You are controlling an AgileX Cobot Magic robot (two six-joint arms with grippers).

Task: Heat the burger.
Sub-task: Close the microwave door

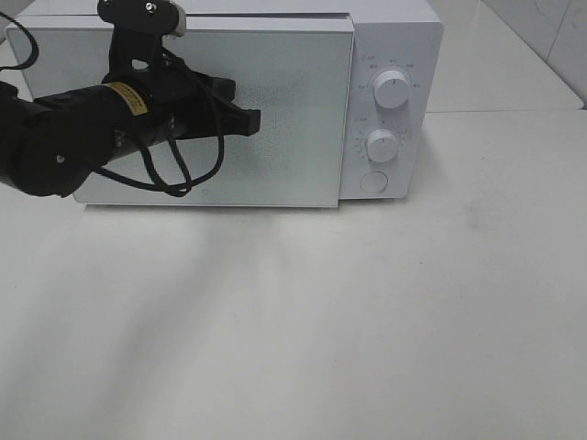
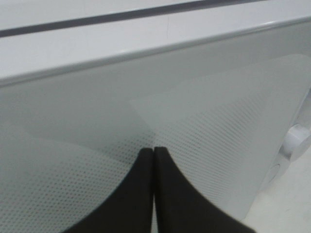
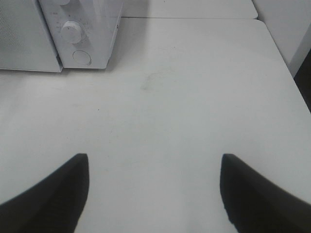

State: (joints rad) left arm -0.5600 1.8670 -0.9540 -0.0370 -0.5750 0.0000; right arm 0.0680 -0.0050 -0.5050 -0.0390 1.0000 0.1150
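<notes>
Burger not visible — one microwave [image 1: 404, 37], door [image 1: 284, 110] slightly ajar, two knobs [image 1: 392, 91]; left tool [image 2: 154, 151] pressed together, right tool [image 3: 154, 158] spread apart.

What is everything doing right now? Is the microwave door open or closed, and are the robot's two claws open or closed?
Microwave door: slightly open.
Left gripper: shut, holding nothing, right in front of the door.
Right gripper: open, holding nothing, above the table.
Burger: not in view.
</notes>
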